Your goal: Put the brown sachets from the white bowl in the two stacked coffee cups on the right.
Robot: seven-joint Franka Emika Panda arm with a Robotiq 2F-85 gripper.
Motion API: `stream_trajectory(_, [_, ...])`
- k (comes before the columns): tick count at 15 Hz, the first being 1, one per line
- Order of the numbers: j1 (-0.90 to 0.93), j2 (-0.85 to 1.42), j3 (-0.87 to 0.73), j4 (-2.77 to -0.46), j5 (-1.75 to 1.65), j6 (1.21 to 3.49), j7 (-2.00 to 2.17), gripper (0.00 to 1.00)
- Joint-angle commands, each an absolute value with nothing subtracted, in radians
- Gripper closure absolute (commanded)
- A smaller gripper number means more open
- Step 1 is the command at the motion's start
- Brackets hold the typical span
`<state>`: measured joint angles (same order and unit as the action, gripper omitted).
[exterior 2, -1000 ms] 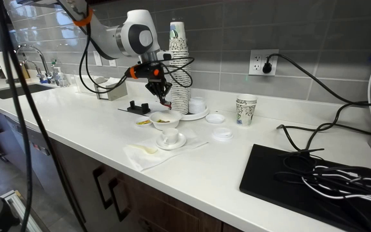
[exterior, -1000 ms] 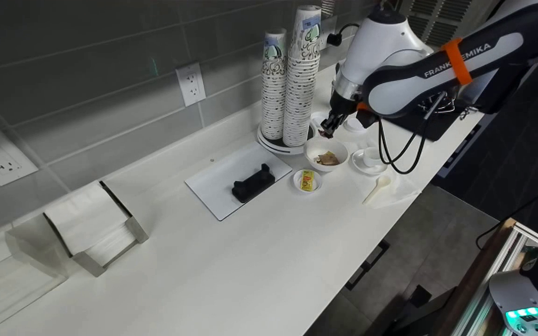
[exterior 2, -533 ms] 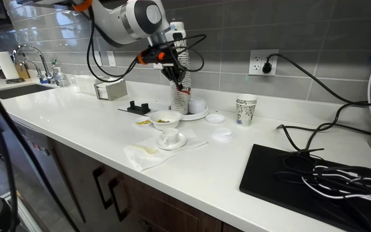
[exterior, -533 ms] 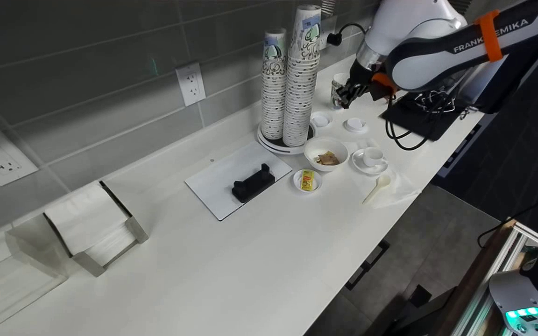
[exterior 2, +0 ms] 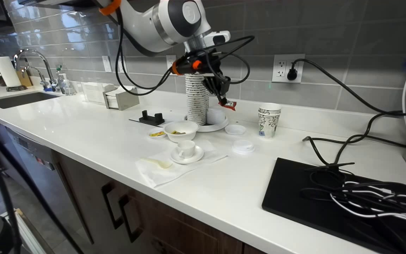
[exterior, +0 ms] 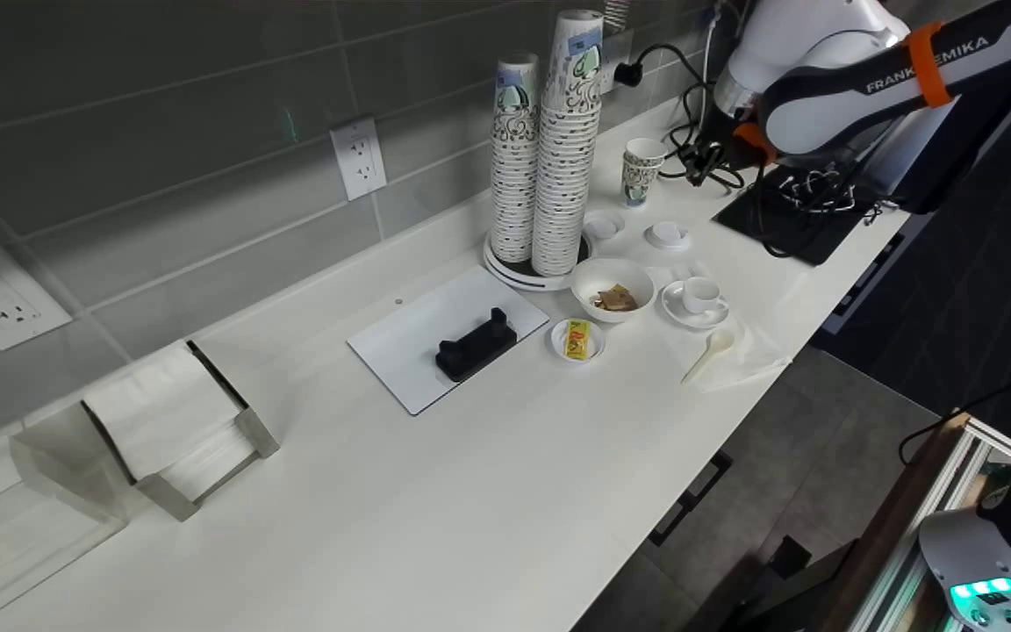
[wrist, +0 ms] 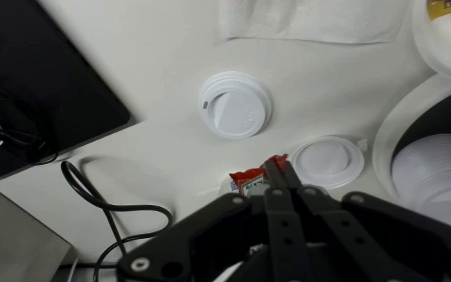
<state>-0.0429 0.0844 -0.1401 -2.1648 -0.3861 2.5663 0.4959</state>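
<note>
My gripper [wrist: 281, 172] is shut on a small red sachet [wrist: 247, 175], which shows a pale label in the wrist view. In an exterior view the sachet [exterior 2: 229, 105] juts from the fingertips, in the air above the counter. The two stacked coffee cups [exterior 2: 269, 121] stand upright with a leafy print, to the right of my gripper [exterior 2: 223, 101] there and apart from it. In an exterior view the cups [exterior: 640, 171] appear left of the gripper [exterior: 697, 178]. The white bowl [exterior 2: 180, 135] holds tan and brownish packets [exterior: 617, 299].
Tall cup towers [exterior: 569, 158] rise by the wall, left of the arm. Two flat lids, one a coffee lid [wrist: 235, 105], lie on the counter. A small cup on a saucer [exterior 2: 197, 156], a spoon [exterior: 710, 353], a dish with a yellow packet [exterior: 577, 341] and a cable-covered black board [exterior 2: 284, 190] surround them.
From above the white bowl, my gripper has risen and travelled toward the stacked cups, the sachet still in its fingers. The bowl, cups and lids have stayed where they were.
</note>
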Motion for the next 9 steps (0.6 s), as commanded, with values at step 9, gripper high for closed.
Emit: stream_trajectory(9, [-0.054, 0.281, -0.212, -1.963, -0.482, 2.826, 0.541, 1.0])
